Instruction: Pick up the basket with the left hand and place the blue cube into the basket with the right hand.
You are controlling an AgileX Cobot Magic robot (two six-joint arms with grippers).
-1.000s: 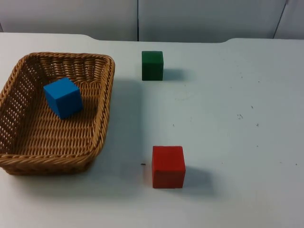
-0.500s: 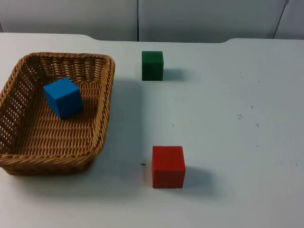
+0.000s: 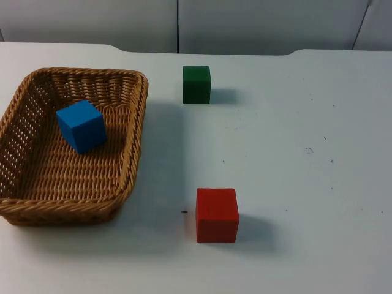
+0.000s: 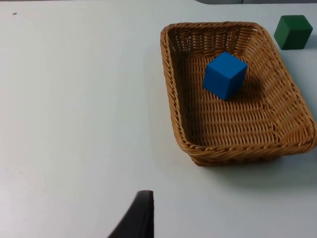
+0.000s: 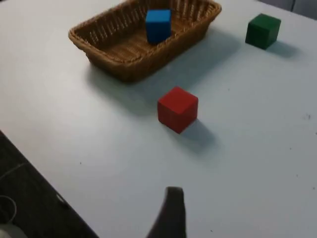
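The rectangular woven wicker basket [image 3: 73, 144] sits flat on the white table top [image 3: 294, 153], toward the left arm's side in the top view. The blue cube [image 3: 81, 125] lies inside it, resting on the woven floor in the half nearer the grey partition wall [image 3: 245, 24], turned a little so that one corner faces the basket's side wall. It seems to rest flat on one face, though the weave beneath it makes that hard to confirm.

A dark green cube [image 3: 196, 84] stands on the table just beyond the basket's far corner on the right arm's side, apart from the rim. A red cube [image 3: 217, 214] stands nearer the front edge, well apart from the green one and separated from the basket by a strip of bare table.

The left gripper [image 4: 138, 218] hangs above bare table, well apart from the basket [image 4: 233, 94], which its wrist view shows with the blue cube [image 4: 224, 75] inside and the green cube [image 4: 293, 32] past its far corner. One black fingertip is visible, so how far its fingers are spread cannot be told; it touches nothing.

The right gripper [image 5: 171, 213] hangs over the table near the front edge, apart from the red cube [image 5: 177, 109], with the basket [image 5: 143, 37], blue cube [image 5: 158, 25] and green cube [image 5: 262, 30] beyond. Its spread cannot be told either, and it is clear of every object.
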